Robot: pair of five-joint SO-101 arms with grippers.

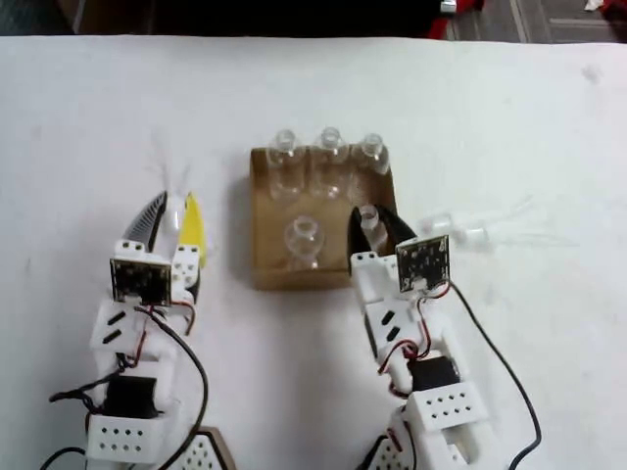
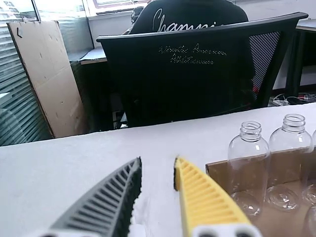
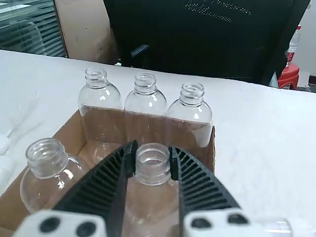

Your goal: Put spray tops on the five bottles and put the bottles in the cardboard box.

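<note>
The right hand (image 3: 151, 151) pinches the neck of a clear bottle (image 3: 149, 170) standing upright, mouth up, in the lower right corner of the box (image 1: 269, 266); the left hand (image 1: 174, 208) is spread at left.

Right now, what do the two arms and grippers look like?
The left arm and right arm are white printed shells with black servos, a bare camera board at each wrist, black and red cables. The left gripper has one grey ribbed finger, one yellow; the right gripper has both fingers black.
</note>
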